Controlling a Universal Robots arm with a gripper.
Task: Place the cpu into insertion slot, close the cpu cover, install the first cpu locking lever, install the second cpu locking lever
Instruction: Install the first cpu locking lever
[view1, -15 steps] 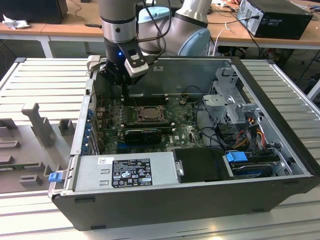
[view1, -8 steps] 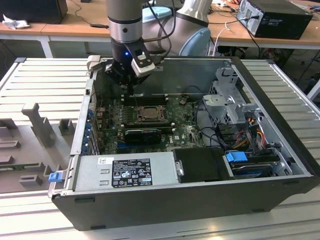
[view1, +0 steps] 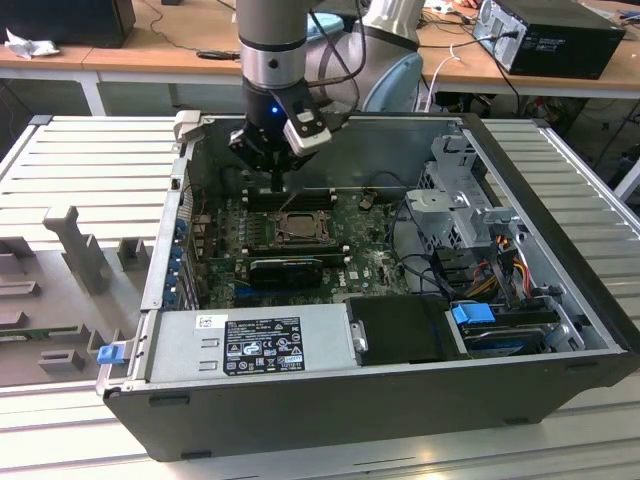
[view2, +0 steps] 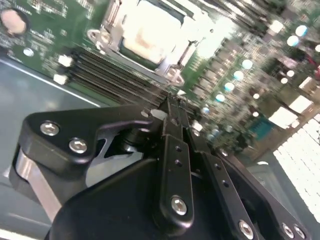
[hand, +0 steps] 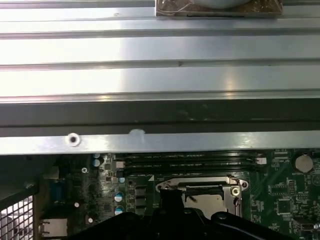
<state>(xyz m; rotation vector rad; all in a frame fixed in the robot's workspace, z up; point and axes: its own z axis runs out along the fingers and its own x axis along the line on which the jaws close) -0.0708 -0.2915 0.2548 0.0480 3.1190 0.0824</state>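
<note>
My gripper, clenched shut, hangs over the green board at its edge by the case wall, just beside the slot, where the cpu lies framed by the cover.

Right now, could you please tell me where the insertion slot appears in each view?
Exterior view: insertion slot close beside the gripper tip.
Second wrist view: insertion slot across the memory slots from the gripper tip.
First wrist view: insertion slot partly behind the gripper, next to the memory slots.
Shared landmark: memory slots alongside it.
</note>
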